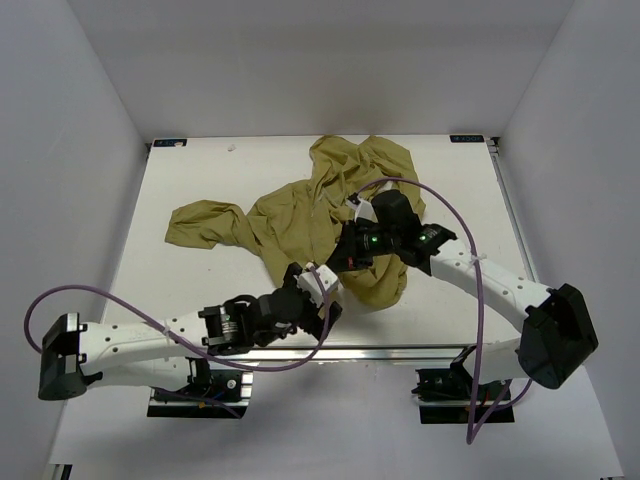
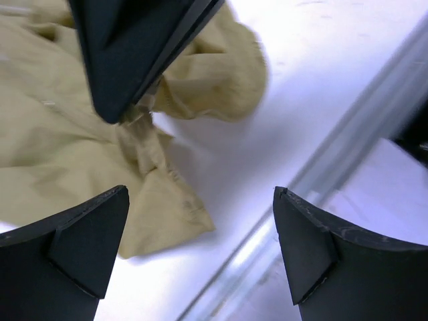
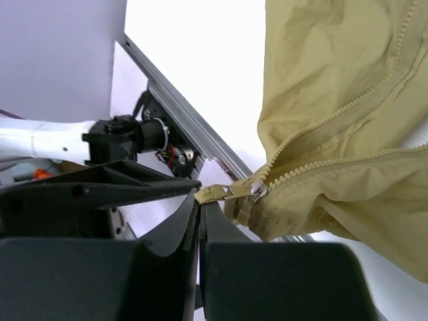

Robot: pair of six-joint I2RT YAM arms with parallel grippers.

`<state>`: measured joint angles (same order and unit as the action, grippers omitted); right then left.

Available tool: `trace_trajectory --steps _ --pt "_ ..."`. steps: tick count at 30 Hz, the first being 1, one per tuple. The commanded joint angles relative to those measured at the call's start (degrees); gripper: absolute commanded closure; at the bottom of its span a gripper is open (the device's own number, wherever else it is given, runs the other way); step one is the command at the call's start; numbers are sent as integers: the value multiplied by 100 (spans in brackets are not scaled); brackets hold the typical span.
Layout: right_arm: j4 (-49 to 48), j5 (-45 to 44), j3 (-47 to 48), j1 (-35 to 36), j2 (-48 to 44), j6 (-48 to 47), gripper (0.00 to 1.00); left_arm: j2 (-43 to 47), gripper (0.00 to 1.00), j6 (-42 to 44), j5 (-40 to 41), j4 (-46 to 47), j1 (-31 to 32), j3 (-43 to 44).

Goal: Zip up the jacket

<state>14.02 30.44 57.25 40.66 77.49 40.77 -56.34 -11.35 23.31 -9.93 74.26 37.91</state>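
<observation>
The olive jacket (image 1: 300, 215) lies crumpled on the white table, a sleeve stretched to the left. In the right wrist view my right gripper (image 3: 200, 200) is shut on the fabric zipper pull (image 3: 217, 194). The pull hangs from the slider (image 3: 257, 190) at the bottom of the two open rows of teeth. In the top view my right gripper (image 1: 345, 258) holds the lower hem raised. My left gripper (image 2: 200, 194) is open and empty just below it, over the table beside the hem (image 2: 160, 221). The right gripper's fingers (image 2: 134, 53) show above.
The table's metal front rail (image 2: 321, 174) runs close under my left gripper (image 1: 322, 292). White walls enclose the table on three sides. The purple cables (image 1: 450, 215) loop above both arms.
</observation>
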Motion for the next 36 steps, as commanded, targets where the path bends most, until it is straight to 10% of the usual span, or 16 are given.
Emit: trace_trajectory --steps 1,20,36 --pt "127 445 339 -58 108 220 100 -97 3 519 1929 368 238 85" --pt "-48 595 278 -67 -41 343 100 -677 15 1662 1799 1556 265 -258" --pt "-31 639 49 -129 -147 396 100 -1336 49 2322 1580 2338 256 -144"
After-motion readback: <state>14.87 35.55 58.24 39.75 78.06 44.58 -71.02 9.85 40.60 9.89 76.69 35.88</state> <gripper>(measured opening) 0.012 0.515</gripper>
